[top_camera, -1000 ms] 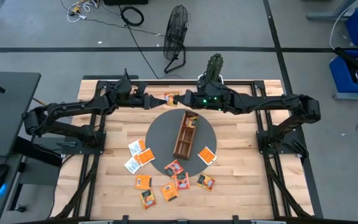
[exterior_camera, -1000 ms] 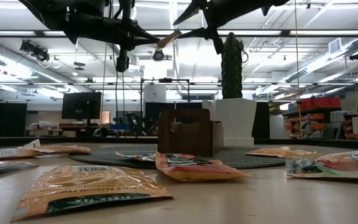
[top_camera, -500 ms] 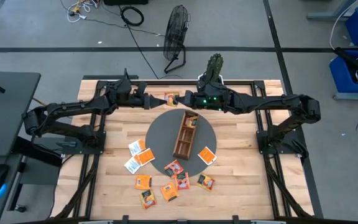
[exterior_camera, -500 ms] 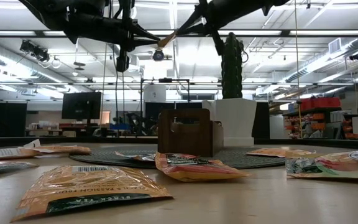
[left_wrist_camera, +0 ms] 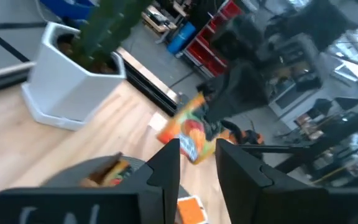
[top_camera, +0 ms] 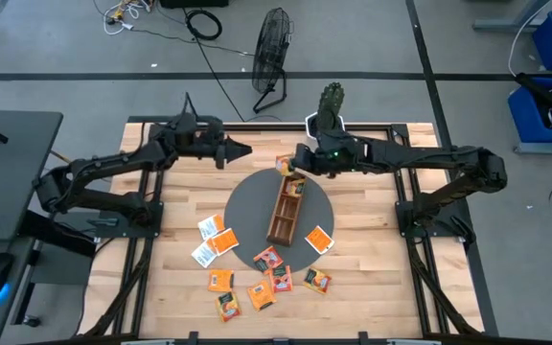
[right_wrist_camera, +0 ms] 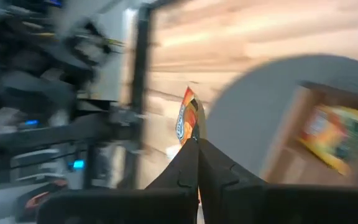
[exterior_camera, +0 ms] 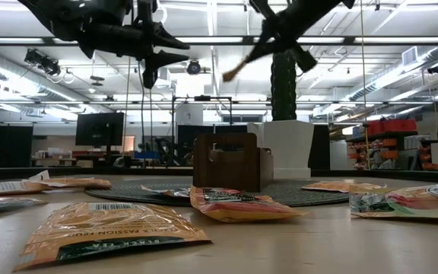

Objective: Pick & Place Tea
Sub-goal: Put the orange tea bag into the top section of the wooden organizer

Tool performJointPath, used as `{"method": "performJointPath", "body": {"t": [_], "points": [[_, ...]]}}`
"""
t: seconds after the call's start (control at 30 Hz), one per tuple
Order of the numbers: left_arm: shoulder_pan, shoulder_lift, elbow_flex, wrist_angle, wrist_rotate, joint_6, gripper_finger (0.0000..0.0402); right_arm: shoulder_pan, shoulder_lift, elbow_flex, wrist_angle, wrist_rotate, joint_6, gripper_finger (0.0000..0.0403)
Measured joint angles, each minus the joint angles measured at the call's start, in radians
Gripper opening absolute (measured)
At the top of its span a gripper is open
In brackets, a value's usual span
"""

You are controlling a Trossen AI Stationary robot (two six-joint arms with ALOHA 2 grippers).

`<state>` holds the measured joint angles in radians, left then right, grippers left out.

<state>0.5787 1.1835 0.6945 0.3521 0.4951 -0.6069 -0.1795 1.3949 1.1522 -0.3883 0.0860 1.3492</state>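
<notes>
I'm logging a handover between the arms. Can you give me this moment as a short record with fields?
right hand: shut on a tea sachet, above the far end of the wooden tray
left hand: open, empty, apart from the sachet
tray: on the dark round mat, one sachet inside its far compartment
loose sachets: scattered on the mat's near edge and the table
background: cactus in white pot at the table's far edge
</notes>
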Motion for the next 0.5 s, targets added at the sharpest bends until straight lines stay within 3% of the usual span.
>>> {"method": "performJointPath", "body": {"t": [0.3, 0.5], "points": [[0.068, 0.0, 0.0, -0.038, 0.001, 0.062, 0.0108, 0.011, 0.004, 0.0, -0.159, 0.004, 0.096, 0.0], [0.082, 0.0, 0.0, -0.038, 0.001, 0.064, 0.0108, 0.011, 0.033, 0.0, -0.197, 0.063, 0.136, 0.0]]}}
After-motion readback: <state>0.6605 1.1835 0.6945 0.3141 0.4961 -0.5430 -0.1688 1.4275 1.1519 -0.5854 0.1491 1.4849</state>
